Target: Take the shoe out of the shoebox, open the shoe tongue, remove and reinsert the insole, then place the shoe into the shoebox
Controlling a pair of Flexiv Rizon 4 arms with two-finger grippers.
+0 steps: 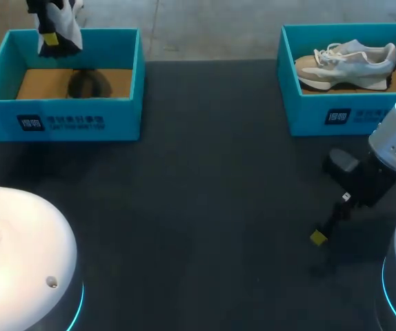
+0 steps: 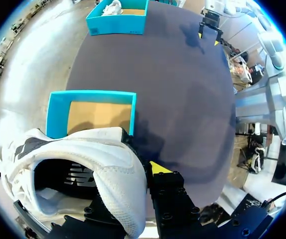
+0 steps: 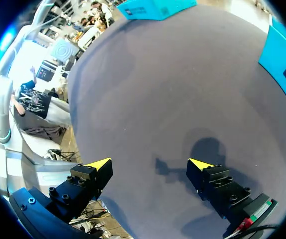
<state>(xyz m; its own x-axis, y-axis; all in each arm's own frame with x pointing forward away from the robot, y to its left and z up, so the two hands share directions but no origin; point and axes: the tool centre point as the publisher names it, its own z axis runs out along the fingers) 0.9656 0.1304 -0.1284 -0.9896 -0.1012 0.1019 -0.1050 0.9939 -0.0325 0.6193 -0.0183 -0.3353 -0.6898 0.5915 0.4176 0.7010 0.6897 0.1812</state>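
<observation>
A white shoe [image 2: 108, 164] with dark stripes on its side and a dark inside is clenched in the left jaws. One yellow fingertip [image 2: 158, 168] presses against its outer wall; the other is hidden by the shoe. Seen from above, the shoe [image 1: 65, 31] hangs over the back edge of the left box [image 1: 60, 117], a teal open box with a brown cardboard floor and a shadow on it.

A second pale shoe [image 1: 346, 63] sits upright on its sole in the right box [image 1: 322, 117], well apart at the far right of the dark desk [image 1: 205, 193].

The right jaws are released, with yellow tips [image 3: 99, 164] spread wide over bare desk in front of the right box.

Both boxes carry white print on their front walls, too small to read.
</observation>
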